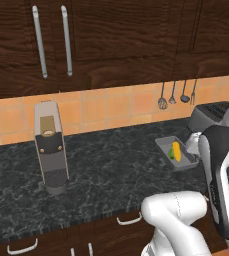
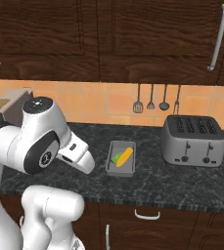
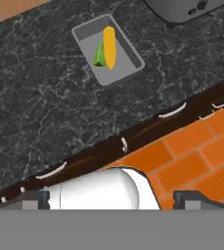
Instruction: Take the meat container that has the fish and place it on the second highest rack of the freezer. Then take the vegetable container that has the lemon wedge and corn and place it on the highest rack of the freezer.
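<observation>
Gripper point(image 3: 111, 199) fingers spread wide, holding nothing, above counter point(image 3: 45, 97) edge; corn point(image 3: 109, 47) beside lemon wedge point(image 3: 99, 55).

Dark cabinets point(image 2: 133, 39) — orange tiles point(image 1: 106, 107)

Both base views flank the arm, sharing the counter point(image 1: 111, 170) — hand view looks down from above.

At the centre of the right base view, a grey tray point(image 2: 121, 159) holds a yellow-orange corn point(image 2: 124, 156) and a bright green lemon wedge point(image 2: 116, 158). The surface point(image 2: 147, 183) is black stone veined with white. Orange tiles point(image 2: 103, 105) with pale grout line the wall, below dark brown wood-grain cabinets point(image 2: 133, 39). At right stands a silver toaster point(image 2: 193, 141) with black slots.
</observation>
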### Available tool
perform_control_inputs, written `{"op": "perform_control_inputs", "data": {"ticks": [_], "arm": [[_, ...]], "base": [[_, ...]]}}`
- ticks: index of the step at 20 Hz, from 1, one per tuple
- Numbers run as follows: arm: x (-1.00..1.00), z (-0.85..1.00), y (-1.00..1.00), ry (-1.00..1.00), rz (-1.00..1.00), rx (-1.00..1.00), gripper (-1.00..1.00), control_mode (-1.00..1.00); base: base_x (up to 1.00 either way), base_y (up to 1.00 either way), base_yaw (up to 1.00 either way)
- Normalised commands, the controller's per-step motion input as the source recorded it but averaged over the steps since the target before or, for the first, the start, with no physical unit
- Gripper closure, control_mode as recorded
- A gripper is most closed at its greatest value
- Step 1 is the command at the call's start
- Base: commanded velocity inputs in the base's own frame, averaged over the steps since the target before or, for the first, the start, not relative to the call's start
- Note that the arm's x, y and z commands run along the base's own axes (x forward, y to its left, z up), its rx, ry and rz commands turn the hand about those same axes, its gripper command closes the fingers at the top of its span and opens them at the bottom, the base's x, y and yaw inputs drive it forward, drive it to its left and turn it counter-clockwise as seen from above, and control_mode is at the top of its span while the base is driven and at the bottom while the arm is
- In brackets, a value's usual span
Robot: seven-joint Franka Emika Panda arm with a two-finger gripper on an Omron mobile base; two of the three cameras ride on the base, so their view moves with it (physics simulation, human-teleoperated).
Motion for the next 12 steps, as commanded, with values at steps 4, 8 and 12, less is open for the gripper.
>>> {"op": "perform_control_inputs", "data": {"ticks": [4, 8, 12], "arm": [[0.57, -0.50, -0.48, 0.00, -0.57, 0.08, -1.00, -1.00], [0.60, -0.63, -0.49, 0.02, -0.47, 0.17, -1.00, -1.00], [0.66, -0.63, -0.45, 0.11, -0.36, 0.28, -1.00, -1.00]], "base": [[0.00, 0.00, 0.00], [0.00, 0.00, 0.00], [0.00, 0.00, 0.00]]}}
